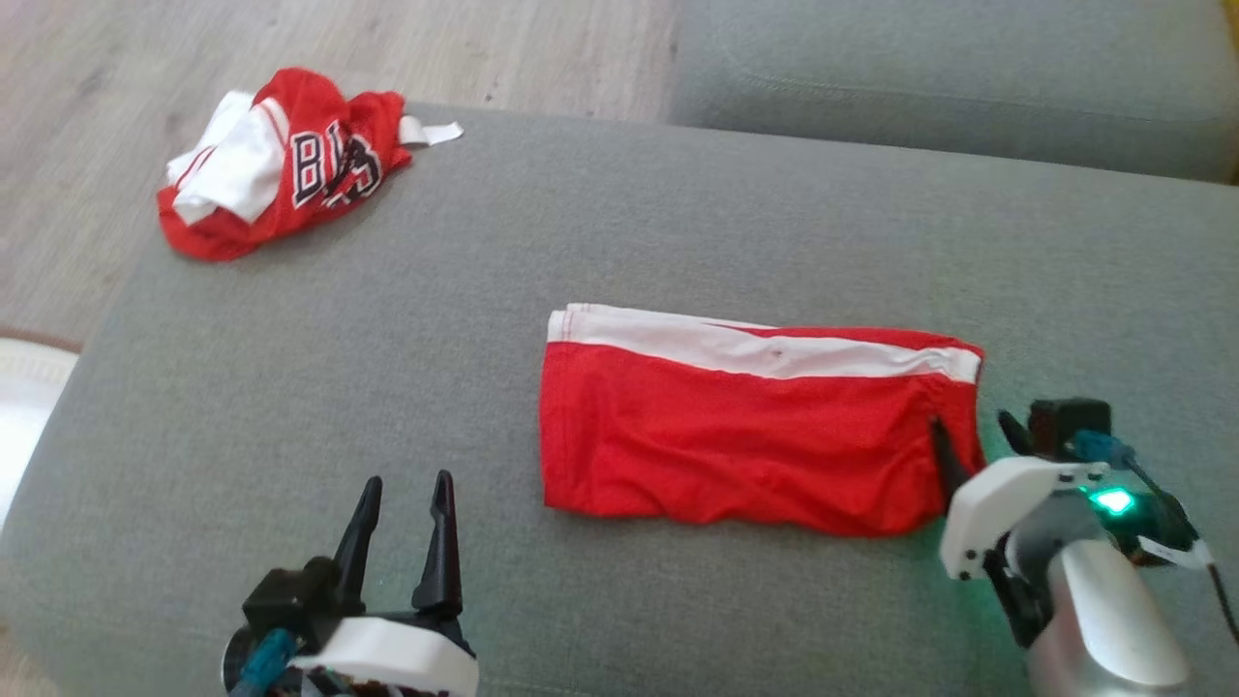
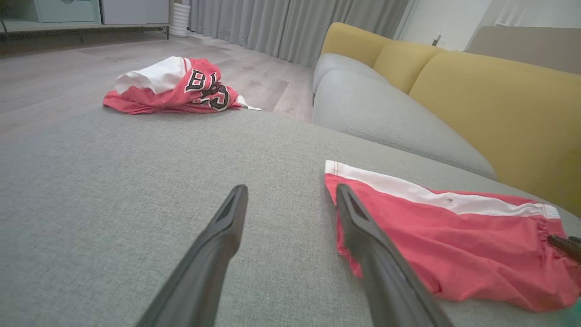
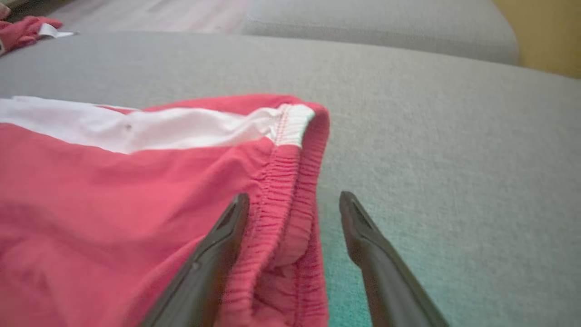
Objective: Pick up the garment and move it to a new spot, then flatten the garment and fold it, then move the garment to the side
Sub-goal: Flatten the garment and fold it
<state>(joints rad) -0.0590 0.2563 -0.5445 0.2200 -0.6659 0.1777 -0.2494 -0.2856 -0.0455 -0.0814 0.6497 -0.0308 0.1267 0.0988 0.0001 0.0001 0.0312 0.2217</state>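
Note:
The garment point(image 1: 755, 426), red shorts with a white side stripe, lies folded flat in a rectangle on the grey cushion point(image 1: 581, 213). My right gripper point(image 1: 971, 423) is open at the garment's right end. In the right wrist view the elastic waistband point(image 3: 290, 181) sits between the jaws of the right gripper point(image 3: 295, 195), one finger over red cloth and the other over bare cushion. My left gripper point(image 1: 407, 479) stands open near the front edge, left of the garment and apart from it. In the left wrist view the left gripper point(image 2: 291, 188) has one finger just in front of the garment's point(image 2: 454, 245) near corner.
A crumpled red and white jersey point(image 1: 276, 165) with black lettering lies at the cushion's far left corner. A second grey seat cushion point(image 1: 949, 77) lies beyond, with yellow backrests point(image 2: 490, 104) behind it. Wooden floor point(image 1: 116, 77) runs past the far left edge.

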